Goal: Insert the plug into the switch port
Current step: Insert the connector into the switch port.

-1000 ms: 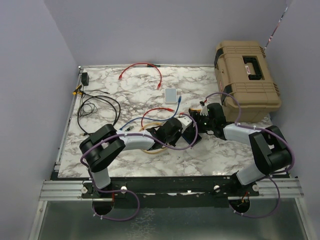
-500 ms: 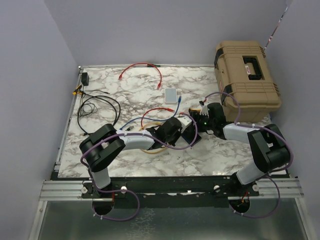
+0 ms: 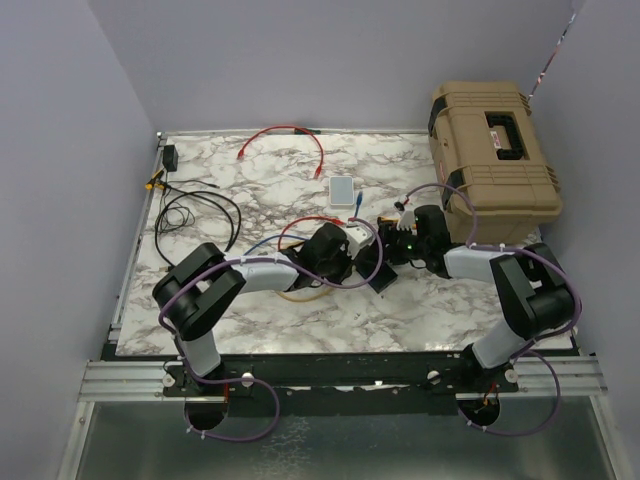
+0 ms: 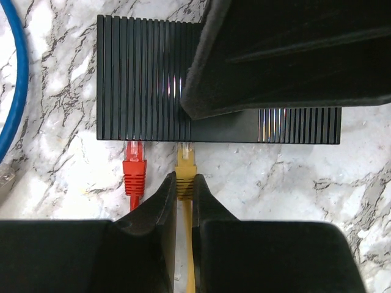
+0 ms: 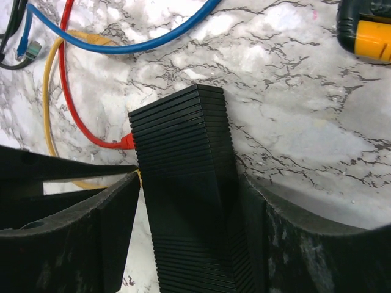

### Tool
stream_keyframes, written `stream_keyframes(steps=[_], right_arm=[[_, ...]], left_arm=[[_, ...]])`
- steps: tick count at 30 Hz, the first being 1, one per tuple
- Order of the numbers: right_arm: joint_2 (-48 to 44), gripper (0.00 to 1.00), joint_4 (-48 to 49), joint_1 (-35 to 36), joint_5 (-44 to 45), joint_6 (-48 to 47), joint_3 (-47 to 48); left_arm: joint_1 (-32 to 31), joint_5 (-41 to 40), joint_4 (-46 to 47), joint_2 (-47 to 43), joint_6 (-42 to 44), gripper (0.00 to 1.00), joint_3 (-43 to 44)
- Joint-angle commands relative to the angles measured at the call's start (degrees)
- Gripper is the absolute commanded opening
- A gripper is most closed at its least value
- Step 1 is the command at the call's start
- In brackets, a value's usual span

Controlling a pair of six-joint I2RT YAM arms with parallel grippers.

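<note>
The switch [image 4: 146, 73], a flat black ribbed box, lies on the marble; it also shows in the top view [image 3: 377, 272]. A red plug [image 4: 134, 166] sits in one socket on its near edge. My left gripper [image 4: 184, 183] is shut on a yellow plug [image 4: 185, 168], whose tip meets the socket edge right beside the red plug. My right gripper [image 5: 190, 180] straddles the switch [image 5: 183, 159] across its width, one finger [image 4: 287, 55] over its far side, holding it. In the top view the two grippers meet mid-table: left gripper [image 3: 352, 258], right gripper [image 3: 388, 252].
A tan toolbox [image 3: 495, 160] stands at the back right. A small grey-white box [image 3: 342, 190] lies behind the grippers. Blue [image 5: 140, 43], red and yellow cables trail left of the switch. A black cable coil [image 3: 195, 210] and adapter [image 3: 171, 157] lie at the left; a loose red cable [image 3: 285, 132] lies at the back.
My left arm has barely moved, holding the yellow plug at the switch's edge. The switch and right gripper have shifted slightly left.
</note>
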Motion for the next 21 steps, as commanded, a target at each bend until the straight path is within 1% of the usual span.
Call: stream_keyframes(steps=[1, 6, 14, 21], right_arm=[[1.8, 0.69, -1.22, 1.51, -7.43, -0.42, 0.08], [2.76, 0.68, -2.14, 2.53, -8.28, -1.3, 1.03], [3.88, 0.68, -3.24, 4.8, -9.84, -2.93, 2.37], [5.18, 0.68, -4.29, 6.54, -12.26, -4.08, 3.74]], left_arm=[[1.81, 6.13, 4.28, -2.02, 2.23, 0.0, -0.61], [2.06, 4.53, 3.41, -2.94, 2.08, 0.0, 0.19], [1.95, 5.62, 3.62, -3.43, 2.47, 0.0, 1.4], [1.13, 5.03, 4.47, -3.43, 3.12, 0.0, 3.02]])
